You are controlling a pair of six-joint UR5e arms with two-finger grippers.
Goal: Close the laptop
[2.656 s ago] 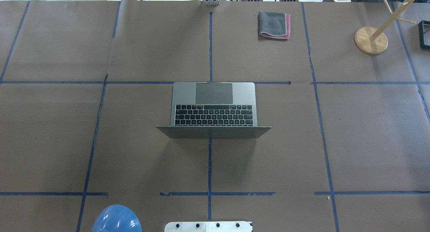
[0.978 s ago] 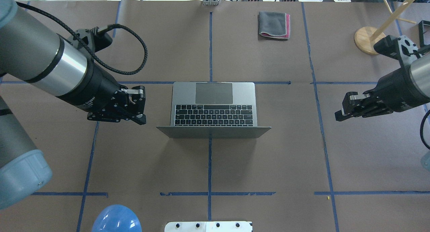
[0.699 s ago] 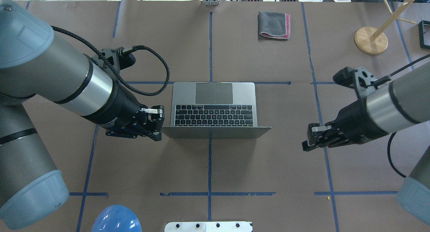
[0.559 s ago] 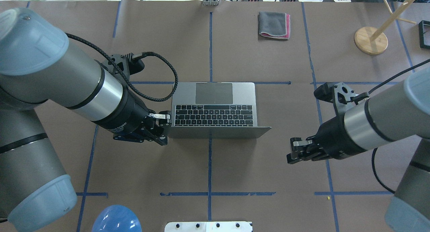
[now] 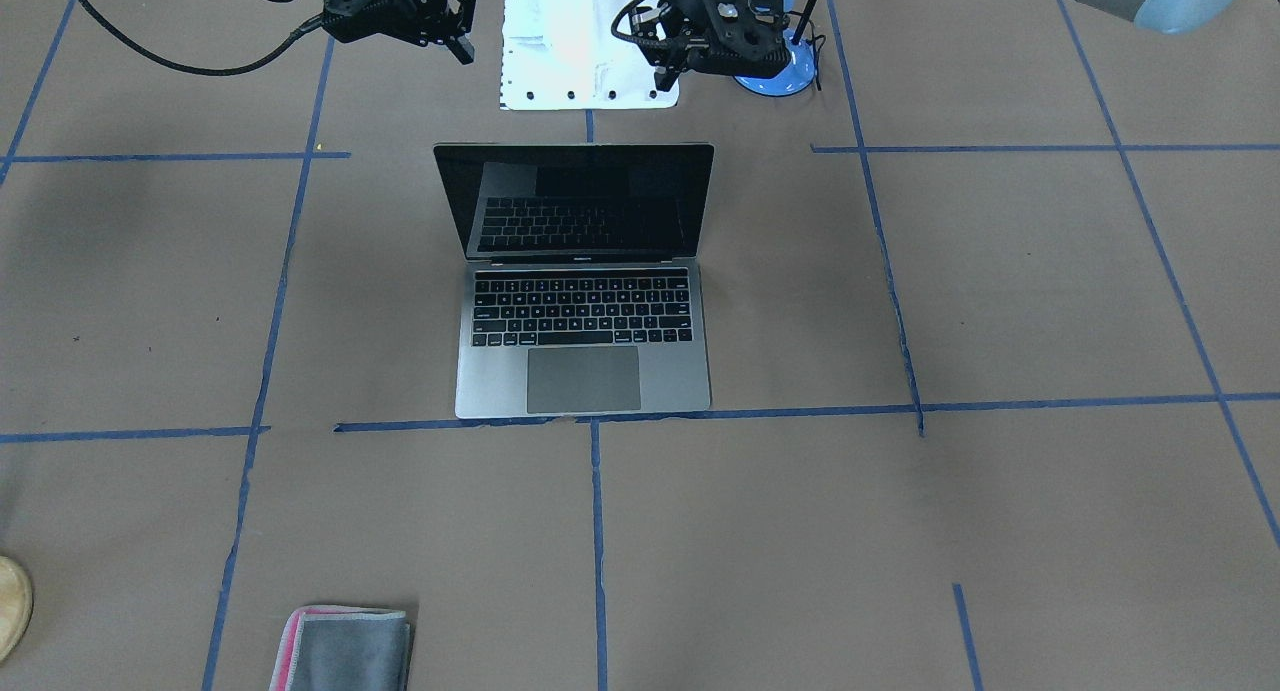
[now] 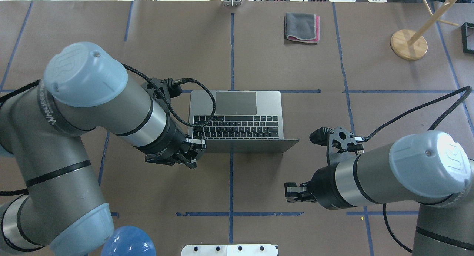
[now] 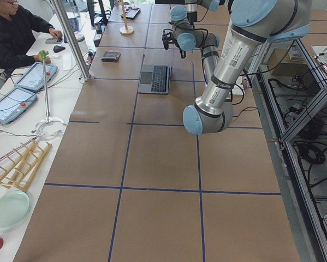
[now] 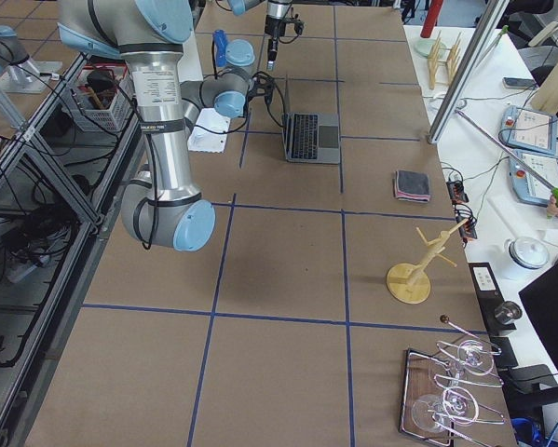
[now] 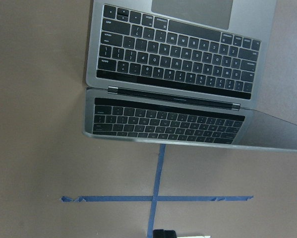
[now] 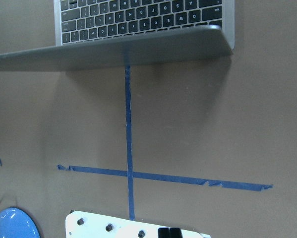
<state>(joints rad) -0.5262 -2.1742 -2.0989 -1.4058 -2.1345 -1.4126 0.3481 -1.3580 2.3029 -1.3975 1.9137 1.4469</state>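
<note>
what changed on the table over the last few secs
Both arms came in from the sides: the left gripper closed in on the laptop lid's left end, and the right gripper swung in behind the lid. Nothing is grasped. The laptop stays open, unmoved.

Brown table (image 6: 407, 156), blue tape grid (image 6: 231, 182)

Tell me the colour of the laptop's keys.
Black keys set in the thin space-grey metal laptop; the exterior front-facing view shows them best.
</note>
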